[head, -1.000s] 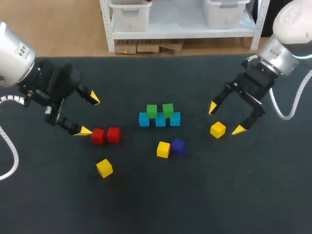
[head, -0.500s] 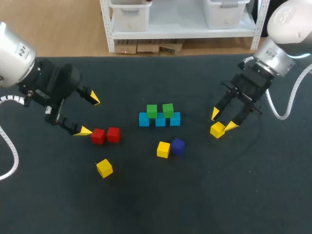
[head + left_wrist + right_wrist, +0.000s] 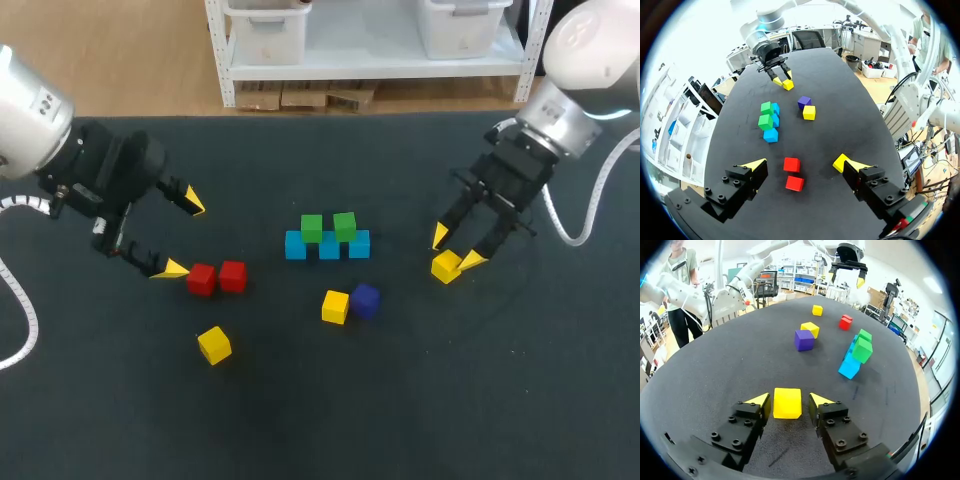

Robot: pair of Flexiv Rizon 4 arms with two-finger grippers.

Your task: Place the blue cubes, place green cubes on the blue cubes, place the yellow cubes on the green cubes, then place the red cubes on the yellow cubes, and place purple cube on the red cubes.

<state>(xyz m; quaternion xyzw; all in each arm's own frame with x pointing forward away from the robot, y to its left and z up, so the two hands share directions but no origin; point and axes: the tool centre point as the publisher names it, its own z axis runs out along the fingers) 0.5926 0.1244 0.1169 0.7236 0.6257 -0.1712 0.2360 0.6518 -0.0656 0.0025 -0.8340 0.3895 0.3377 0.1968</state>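
Note:
Three blue cubes (image 3: pixel 329 246) lie in a row mid-table, with two green cubes (image 3: pixel 311 227) resting on top. My right gripper (image 3: pixel 454 247) is down at the table's right, closing on a yellow cube (image 3: pixel 446 267). In the right wrist view that yellow cube (image 3: pixel 787 404) sits loosely between the yellow fingertips (image 3: pixel 761 401). Another yellow cube (image 3: pixel 335 306) touches the purple cube (image 3: pixel 365 300) in front of the row. A third yellow cube (image 3: pixel 214 344) lies front left. Two red cubes (image 3: pixel 201 279) sit side by side just right of my open left gripper (image 3: pixel 185 236), which holds nothing.
Dark table surface (image 3: pixel 480 380) spreads wide at the front and right. In the left wrist view the red cubes (image 3: pixel 791 164) lie ahead between the spread fingers, the stack (image 3: pixel 768 120) beyond them.
My right gripper stayed low at the yellow cube and its fingers drew together around it. The left arm and all other cubes stayed put.

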